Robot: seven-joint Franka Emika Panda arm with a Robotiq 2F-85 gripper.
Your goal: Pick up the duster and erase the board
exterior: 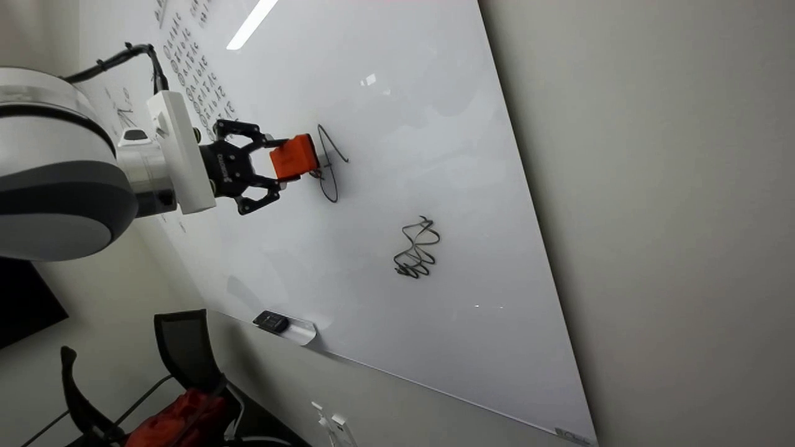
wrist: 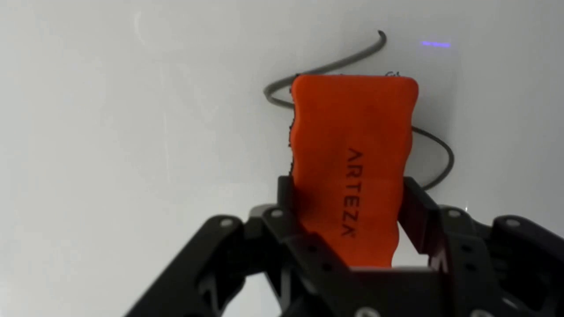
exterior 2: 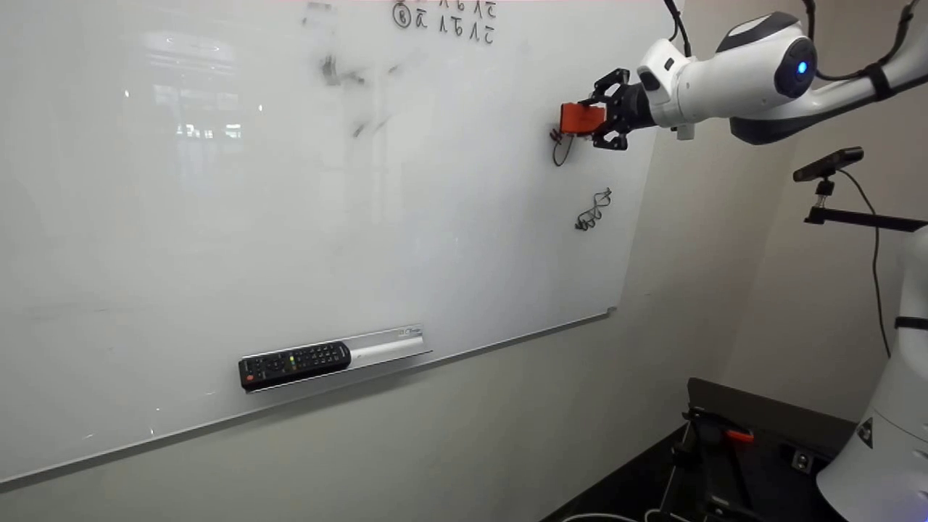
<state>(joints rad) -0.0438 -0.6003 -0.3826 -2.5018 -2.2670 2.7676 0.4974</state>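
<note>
Note black, jointed fingers [wrist: 416, 220], only partly spread and clasping the orange-red, oblong duster [wrist: 335, 167] by both long sides. Mind the upper end in the wrist view, jutting past the grip and likely to tip under an off-centre push.

Find the duster right at the large, glossy white board [exterior 2: 217, 246], dark edge [exterior: 315, 151] toward the surface, in front of a thin, black, looped marker line [exterior: 329, 164]; impossible to tell whether touching or just short. Treat the pick-up as done and wiping as the step in hand. Ease in square until flush, then stroke left and right with light, even pressure, running past both ends of the line.

Farther out, plan for the black, coiled marker scribble [exterior: 415, 246], lower down in both exterior views: same flat contact, short overlapping strokes. Leave the rows of black handwritten letters [exterior: 197, 71], up to the left, for later, if wanted at all. Steer clear of the silver tray [exterior 2: 388, 349] at lower left, with a black, button-covered remote control [exterior 2: 296, 365] in it.
</note>
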